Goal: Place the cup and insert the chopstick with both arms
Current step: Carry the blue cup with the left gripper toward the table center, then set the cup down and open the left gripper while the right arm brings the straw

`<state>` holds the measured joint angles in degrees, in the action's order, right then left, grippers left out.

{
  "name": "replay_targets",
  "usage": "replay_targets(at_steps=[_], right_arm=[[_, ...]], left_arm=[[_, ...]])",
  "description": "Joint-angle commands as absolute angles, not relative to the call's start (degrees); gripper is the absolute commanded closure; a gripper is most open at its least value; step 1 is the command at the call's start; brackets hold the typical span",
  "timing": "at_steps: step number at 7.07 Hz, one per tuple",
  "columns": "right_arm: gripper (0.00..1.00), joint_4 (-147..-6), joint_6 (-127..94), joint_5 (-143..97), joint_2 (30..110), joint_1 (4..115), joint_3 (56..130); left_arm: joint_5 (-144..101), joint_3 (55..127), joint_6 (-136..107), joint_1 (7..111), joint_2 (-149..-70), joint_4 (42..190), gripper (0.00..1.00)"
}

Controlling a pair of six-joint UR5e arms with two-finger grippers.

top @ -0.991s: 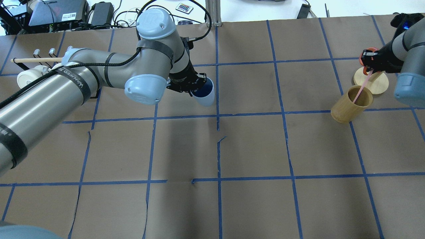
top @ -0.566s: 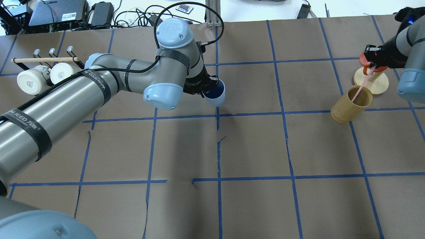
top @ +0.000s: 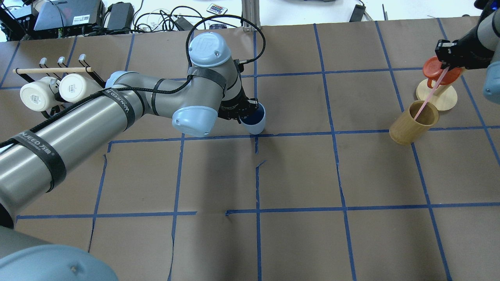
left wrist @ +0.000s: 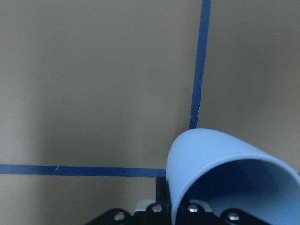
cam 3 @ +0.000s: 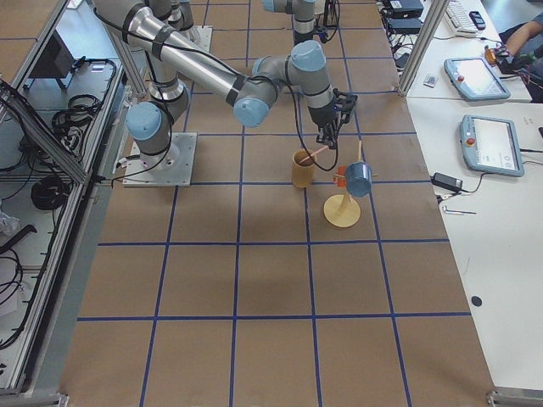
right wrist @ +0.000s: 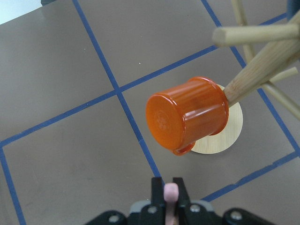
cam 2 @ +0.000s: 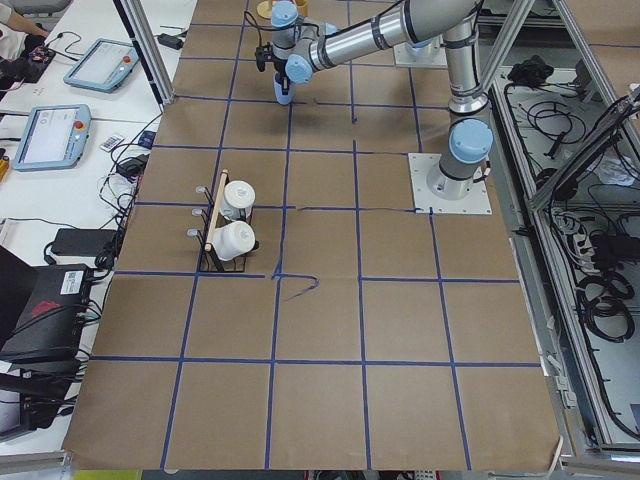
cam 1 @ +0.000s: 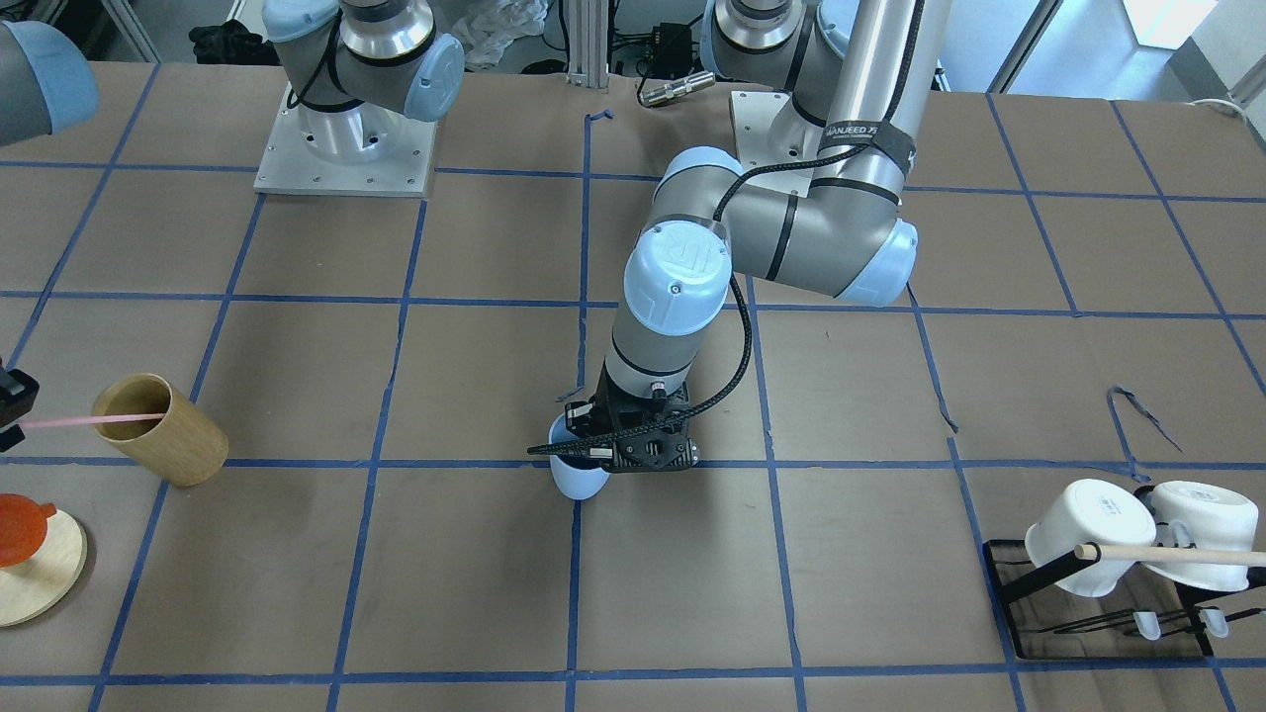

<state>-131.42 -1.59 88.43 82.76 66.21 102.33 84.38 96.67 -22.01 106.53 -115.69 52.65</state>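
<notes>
My left gripper [top: 243, 112] is shut on the rim of the light-blue cup [top: 254, 120] and holds it tilted, low over the tape crossing at the table's middle. The cup also shows in the front view [cam 1: 577, 477] and the left wrist view [left wrist: 220, 164]. My right gripper [top: 445, 58] is shut on the top of the pale-pink chopstick [top: 429, 91]. The stick's lower end is still inside the tan wooden cylinder [top: 410, 127]. In the right wrist view the stick's end [right wrist: 170, 196] sits between the fingers.
An orange cup [top: 434, 68] hangs on a wooden peg stand [top: 443, 99] just behind the cylinder, right under my right gripper. A black rack with two white mugs [top: 47, 90] and a wooden dowel [top: 50, 70] stands at the far left.
My left arm lowered the cup and moved it a little to the right, to the tape crossing. My right gripper rose and moved away, drawing the chopstick up in the cylinder.
</notes>
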Motion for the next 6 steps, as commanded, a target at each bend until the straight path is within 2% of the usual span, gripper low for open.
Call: replay_targets(at_steps=[1, 2, 3, 4, 6], right_arm=[[0.89, -123.78, -1.58, 88.42, 83.76, 66.36, 96.01], [0.89, -120.53, -1.50, 88.42, 83.76, 66.62, 92.84], [0.89, -117.10, -1.49, 88.33, 83.85, 66.88, 89.85], [0.89, -114.98, -1.41, 88.33, 83.93, 67.58, 86.87], [0.93, -113.02, -2.36, 88.33, 83.50, 73.70, 83.59]], left_arm=[[84.55, 96.85, -22.41, 106.78, -115.84, 52.73, 0.75], [84.46, 96.68, -23.54, 106.79, -115.67, 52.65, 0.53], [84.55, 96.16, -23.55, 106.70, -114.01, 52.73, 0.11], [84.64, 94.41, -22.77, 105.66, -112.25, 53.95, 0.00], [91.39, 90.63, -7.92, 101.37, -107.26, 62.34, 0.00]])
